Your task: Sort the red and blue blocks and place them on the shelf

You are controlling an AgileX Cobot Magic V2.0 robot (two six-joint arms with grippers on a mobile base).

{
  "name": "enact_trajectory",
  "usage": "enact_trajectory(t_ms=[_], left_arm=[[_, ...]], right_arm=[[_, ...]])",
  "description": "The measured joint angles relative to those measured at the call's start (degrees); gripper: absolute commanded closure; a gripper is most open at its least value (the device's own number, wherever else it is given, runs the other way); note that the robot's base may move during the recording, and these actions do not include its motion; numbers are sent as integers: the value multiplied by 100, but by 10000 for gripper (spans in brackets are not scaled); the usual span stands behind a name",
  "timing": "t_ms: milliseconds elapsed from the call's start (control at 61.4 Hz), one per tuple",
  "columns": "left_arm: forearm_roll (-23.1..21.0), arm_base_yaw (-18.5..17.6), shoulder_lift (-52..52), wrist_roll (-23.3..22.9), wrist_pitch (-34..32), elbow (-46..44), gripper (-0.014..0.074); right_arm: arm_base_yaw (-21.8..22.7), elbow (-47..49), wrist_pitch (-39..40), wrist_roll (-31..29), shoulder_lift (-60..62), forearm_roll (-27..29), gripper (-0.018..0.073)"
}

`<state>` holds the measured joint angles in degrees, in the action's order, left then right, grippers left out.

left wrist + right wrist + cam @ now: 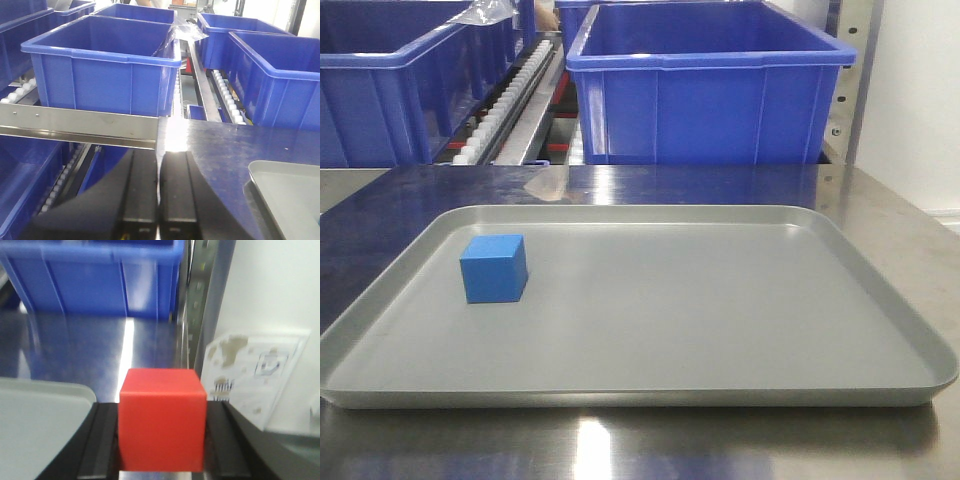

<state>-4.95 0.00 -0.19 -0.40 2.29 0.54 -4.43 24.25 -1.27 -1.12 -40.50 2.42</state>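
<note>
1. One blue block [494,268] sits on the grey tray [620,398], toward its left side.
2. One red block [162,420] is gripped by the right hand [161,450] just right of the tray; the hand is out of the front view.
3. The left hand [159,200], left of the tray, is closed and empty.

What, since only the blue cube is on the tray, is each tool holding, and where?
Right tool clamps the red block by its opposite side faces; left tool shut on nothing.
</note>
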Motion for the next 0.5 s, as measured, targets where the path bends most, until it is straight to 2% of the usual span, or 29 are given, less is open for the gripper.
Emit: enact_trajectory(t_ms=[261,505], left_arm=[[0,0,0,0,0,0,474],[0,0,0,0,0,0,474]], right_arm=[[4,-271,-103,0,1510,0,491],[4,-276,-177,0,1809,0,491]])
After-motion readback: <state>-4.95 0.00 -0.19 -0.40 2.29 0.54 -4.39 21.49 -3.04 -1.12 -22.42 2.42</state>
